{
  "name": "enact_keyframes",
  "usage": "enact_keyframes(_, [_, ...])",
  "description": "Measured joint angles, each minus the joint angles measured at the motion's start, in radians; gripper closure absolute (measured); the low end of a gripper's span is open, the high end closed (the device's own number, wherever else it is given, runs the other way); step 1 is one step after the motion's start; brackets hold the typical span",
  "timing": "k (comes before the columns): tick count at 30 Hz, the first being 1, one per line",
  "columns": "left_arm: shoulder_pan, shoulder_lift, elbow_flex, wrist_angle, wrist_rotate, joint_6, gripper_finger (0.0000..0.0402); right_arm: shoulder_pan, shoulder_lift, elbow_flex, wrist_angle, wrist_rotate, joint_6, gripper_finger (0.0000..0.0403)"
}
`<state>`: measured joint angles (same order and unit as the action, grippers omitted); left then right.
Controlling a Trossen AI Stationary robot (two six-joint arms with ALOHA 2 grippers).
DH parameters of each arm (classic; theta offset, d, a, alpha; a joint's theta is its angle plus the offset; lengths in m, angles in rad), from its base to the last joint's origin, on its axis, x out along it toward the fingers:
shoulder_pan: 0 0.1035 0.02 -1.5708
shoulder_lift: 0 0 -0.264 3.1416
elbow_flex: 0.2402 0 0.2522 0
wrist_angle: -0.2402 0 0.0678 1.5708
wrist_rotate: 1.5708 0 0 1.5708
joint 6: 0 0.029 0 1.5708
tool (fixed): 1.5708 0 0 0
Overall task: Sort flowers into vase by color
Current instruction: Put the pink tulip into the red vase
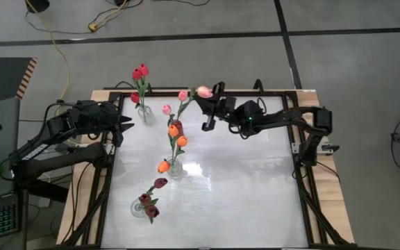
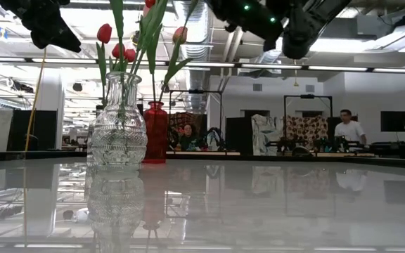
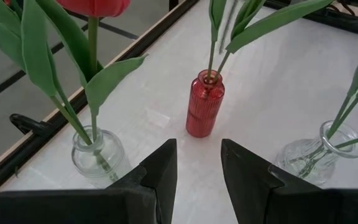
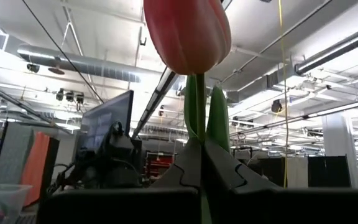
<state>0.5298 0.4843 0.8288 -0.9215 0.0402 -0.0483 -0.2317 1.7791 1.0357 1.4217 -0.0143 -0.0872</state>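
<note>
My right gripper (image 1: 205,101) is over the table's far edge, pointing upward, shut on a pink tulip (image 1: 204,91) whose head (image 4: 188,34) stands above the fingers. My left gripper (image 1: 127,125) waits open at the far left with nothing between its fingers. A clear vase (image 1: 145,114) holds red tulips (image 1: 139,71). A small red vase (image 3: 205,104) holds pink tulips (image 1: 167,109). Orange tulips (image 1: 164,166) stand in a clear vase (image 1: 176,168). Maroon tulips (image 1: 151,208) stand in a clear vase (image 1: 140,207) near the front. My right gripper pinches the tulip's green stem (image 4: 200,118) between its two fingers, a short way below the head, with a leaf (image 4: 218,115) beside it. The fingers point upward along the stem. The flower stands upright above them, clear of the table; its lower stem is hidden.
The four vases run in a line down the table's left half; the white top (image 1: 248,187) to their right is bare. A dark frame (image 1: 304,194) borders the table. Cables lie on the floor beyond. People (image 2: 348,126) are in the room behind.
</note>
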Motion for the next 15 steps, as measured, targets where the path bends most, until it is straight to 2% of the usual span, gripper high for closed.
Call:
enact_keyframes(9, [0.0, 0.0, 0.0, 0.0, -0.002, 0.003, 0.029, 0.0, 0.075, 0.058, 0.002, 0.0, 0.0, 0.0373])
enact_keyframes(15, [0.0, 0.0, 0.0, -0.001, -0.002, 0.021, 0.029, 0.0, 0.077, 0.058, -0.046, 0.0, 0.0, 0.0373])
